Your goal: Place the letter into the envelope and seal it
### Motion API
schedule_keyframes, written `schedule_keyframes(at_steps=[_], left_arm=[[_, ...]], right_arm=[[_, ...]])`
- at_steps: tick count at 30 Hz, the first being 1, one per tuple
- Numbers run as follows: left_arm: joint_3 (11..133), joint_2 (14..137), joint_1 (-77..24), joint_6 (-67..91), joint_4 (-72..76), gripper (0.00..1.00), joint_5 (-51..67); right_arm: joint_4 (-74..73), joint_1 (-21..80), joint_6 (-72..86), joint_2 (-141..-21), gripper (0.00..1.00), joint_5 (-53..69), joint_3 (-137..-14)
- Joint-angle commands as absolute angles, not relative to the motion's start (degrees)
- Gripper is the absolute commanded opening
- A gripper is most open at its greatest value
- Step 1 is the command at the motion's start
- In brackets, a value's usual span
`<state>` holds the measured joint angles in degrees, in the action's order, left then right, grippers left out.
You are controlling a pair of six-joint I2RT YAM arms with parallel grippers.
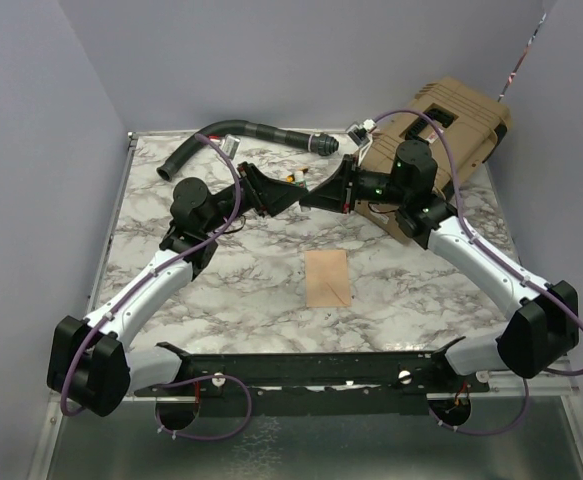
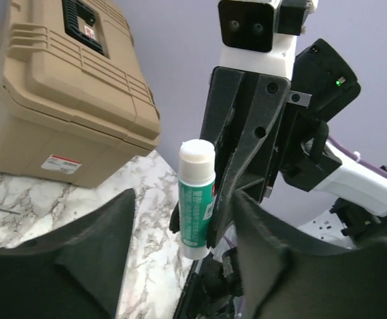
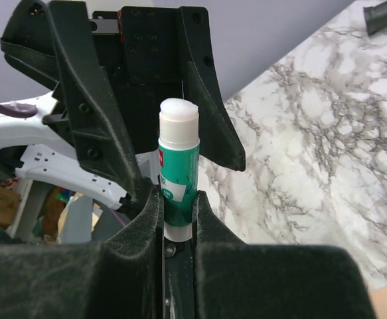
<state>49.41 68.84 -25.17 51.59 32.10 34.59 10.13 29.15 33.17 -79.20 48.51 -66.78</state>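
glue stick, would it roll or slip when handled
Probably stiff and light: the glue stick is a slim plastic tube. Round body, so likely rolls if laid down. Glossy label might slip in the right fingers.

From my station I see the envelope lying flat on the marble table, near the middle and a little toward the near edge. It is a small peach-tan rectangle, long sides running away from me. Faint diagonal creases cross its face; I can't tell whether the flap is shut
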Motion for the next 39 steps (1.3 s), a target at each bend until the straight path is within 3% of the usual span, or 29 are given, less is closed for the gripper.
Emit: schedule_keyframes(at_steps=[1, 8, 10, 13, 15, 21, 24, 25, 26, 29, 31, 33, 39], left_arm=[[48.96, 68.91, -25.66, 53.83, 35.07, 0.53, 35.44], [48.60, 69.52, -25.75, 54.99, 35.25, 0.30, 36.03], [48.37, 69.51, -25.89, 55.03, 35.36, 0.29, 36.41], [48.81, 70.14, -26.47, 54.48, 35.51, 0.39, 38.62], [48.79, 70.54, -26.62, 54.51, 35.55, 0.39, 39.25], [47.94, 69.70, -26.72, 54.43, 35.51, 0.26, 38.84], [47.90, 68.80, -26.72, 54.18, 35.53, 0.07, 38.73], [48.02, 68.55, -26.72, 54.33, 35.52, 0.00, 38.45], [48.14, 68.14, -26.72, 54.54, 35.53, 0.00, 37.85], [49.22, 67.39, -26.71, 55.00, 35.60, 0.00, 34.93], [50.87, 67.52, -26.70, 55.50, 35.60, 0.00, 33.26], [52.96, 68.09, -26.72, 56.17, 35.60, 0.00, 32.20], [55.82, 69.56, -26.80, 60.15, 35.66, 0.00, 28.65]], right_arm=[[17.02, 29.27, 37.49, -80.60, 0.01, 54.55, -65.54], [19.73, 30.14, 38.75, -81.30, 0.01, 56.34, -63.72], [20.50, 30.21, 39.33, -81.51, 0.01, 56.41, -63.47], [20.93, 30.18, 39.85, -81.78, 0.01, 55.86, -63.61], [21.28, 30.23, 40.49, -81.94, 0.01, 55.33, -63.79], [25.08, 30.18, 43.75, -81.21, 0.01, 53.44, -62.50], [26.54, 30.23, 44.95, -80.66, 0.01, 52.52, -61.67], [26.62, 30.22, 45.38, -80.43, 0.04, 51.91, -61.50], [26.63, 30.20, 45.90, -80.16, 0.11, 51.17, -61.09], [26.62, 30.23, 48.31, -79.38, 0.46, 48.31, -60.06], [28.34, 30.21, 51.19, -78.32, 0.58, 46.37, -58.73], [31.57, 30.19, 55.72, -77.32, 0.63, 44.30, -56.92], [41.37, 31.11, 66.65, -77.68, 0.63, 40.05, -55.20]])
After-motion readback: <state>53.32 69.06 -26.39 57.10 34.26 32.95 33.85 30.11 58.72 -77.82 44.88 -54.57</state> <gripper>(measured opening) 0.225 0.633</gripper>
